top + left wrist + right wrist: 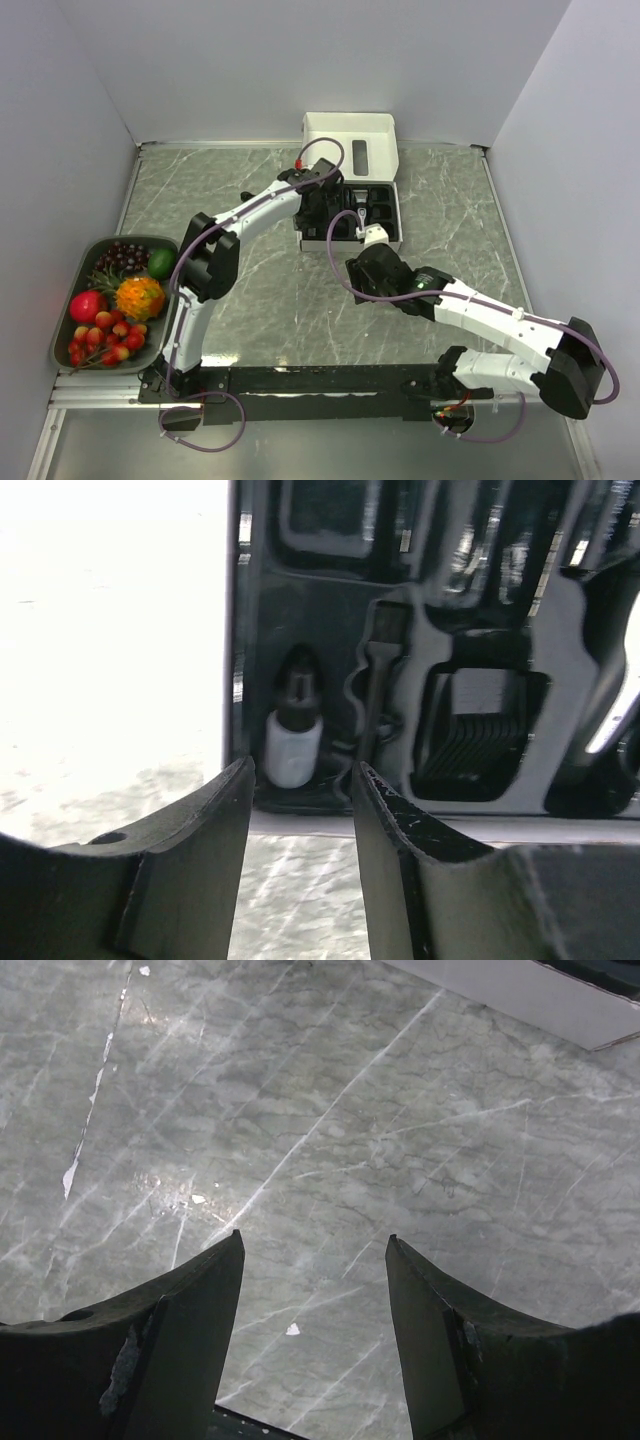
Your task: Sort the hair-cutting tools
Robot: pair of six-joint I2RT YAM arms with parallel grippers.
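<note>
At the left, near side of the table (300,1110) sits a grey tray (62,310) of fruit. Further right, at the far middle, a white box (350,130) lies open with a black moulded insert (330,610) inside. The left gripper (300,770) hovers at the insert's near-left corner, jaws partly apart with nothing between them. Just beyond its fingertips a small cylinder (293,742), white with a black cap, lies in its own slot. To the right of that, the ribbed black comb guard (478,742) sits in a square compartment. Right again, nearer than the box, the right gripper (312,1245) hangs over bare marble, jaws wide and holding nothing.
</note>
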